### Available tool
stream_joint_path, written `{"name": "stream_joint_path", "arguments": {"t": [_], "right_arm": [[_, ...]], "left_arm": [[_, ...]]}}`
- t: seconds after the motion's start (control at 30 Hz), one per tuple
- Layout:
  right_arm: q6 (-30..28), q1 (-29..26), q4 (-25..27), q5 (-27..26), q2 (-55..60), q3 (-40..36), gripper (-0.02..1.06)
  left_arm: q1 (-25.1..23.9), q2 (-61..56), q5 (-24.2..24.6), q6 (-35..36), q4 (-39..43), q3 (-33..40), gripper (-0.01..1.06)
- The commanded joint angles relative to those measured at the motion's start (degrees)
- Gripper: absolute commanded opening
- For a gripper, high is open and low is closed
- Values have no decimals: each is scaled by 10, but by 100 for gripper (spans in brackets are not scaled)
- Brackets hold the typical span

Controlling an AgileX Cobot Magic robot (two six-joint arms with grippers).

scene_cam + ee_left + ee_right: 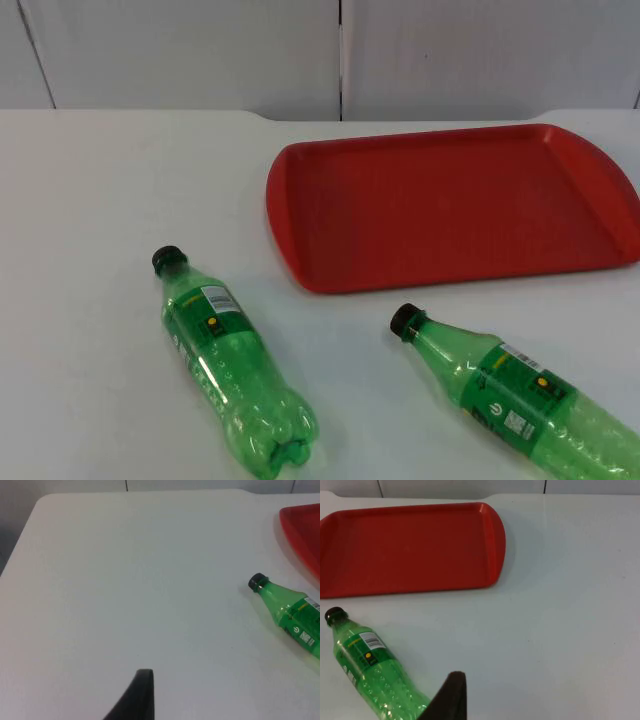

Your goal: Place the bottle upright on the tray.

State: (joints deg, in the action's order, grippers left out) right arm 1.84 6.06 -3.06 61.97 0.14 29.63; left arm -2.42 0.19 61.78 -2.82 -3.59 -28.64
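Two green bottles lie on their sides on the white table (90, 180); neither stands, and neither is on the red tray (455, 205), which sits bare at the far right.

The left bottle (228, 365) lies near and left of the tray, well apart from it. Its black cap points far and slightly left and its base points near. The right bottle (520, 400) lies on the near side of the tray, with its cap pointing far-left toward the tray's near edge and its body running off to the near right.

The left gripper (142, 690) hangs over bare table, and the left bottle (290, 615) lies ahead and to its right, well apart, cap end closer. The right gripper (451, 692) has the right bottle (372, 672) to its left, body end just beside it, long axis slanting away toward the tray (410, 547). Whether either gripper is released or clenched cannot be told.

Judgement: no grasp is begun. The right arm is the nearer to a bottle and to the tray, so it would need to cross that bottle's axis before tipping it upright.
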Motion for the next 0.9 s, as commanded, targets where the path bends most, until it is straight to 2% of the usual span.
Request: {"name": "stream_joint_path", "arguments": {"t": [0.0, 0.3, 0.87], "right_arm": [[-1, -1, 2, -2, -1, -2, 105], [-1, -1, 2, -2, -1, -2, 105], [-1, -1, 2, -2, -1, -2, 105]], "left_arm": [[-3, -2, -4, 1, -13, 3, 105], [-3, 4, -8, 1, -33, -26, 105], [-3, 158, -27, 22, -81, -93, 105]]}}
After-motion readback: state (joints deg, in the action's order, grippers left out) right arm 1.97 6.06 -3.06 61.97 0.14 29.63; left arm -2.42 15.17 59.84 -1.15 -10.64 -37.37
